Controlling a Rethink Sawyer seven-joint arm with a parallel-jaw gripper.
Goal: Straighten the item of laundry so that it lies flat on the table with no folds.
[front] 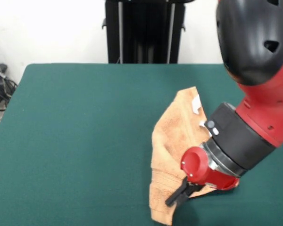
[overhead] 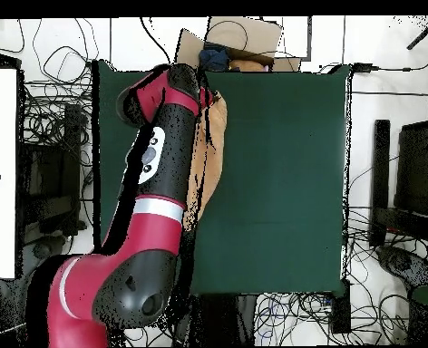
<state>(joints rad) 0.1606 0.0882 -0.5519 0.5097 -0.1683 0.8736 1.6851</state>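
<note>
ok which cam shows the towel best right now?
Front view. The towel shows most of its crumpled, folded shape on the table, with white tags at its upper right, though the gripper and wrist cover its lower right. Overhead, the arm hides most of it, leaving only a narrow strip.

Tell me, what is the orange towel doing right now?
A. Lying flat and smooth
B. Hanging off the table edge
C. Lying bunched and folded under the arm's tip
C: the towel is creased and folded over on the green table, beneath the gripper.
</note>
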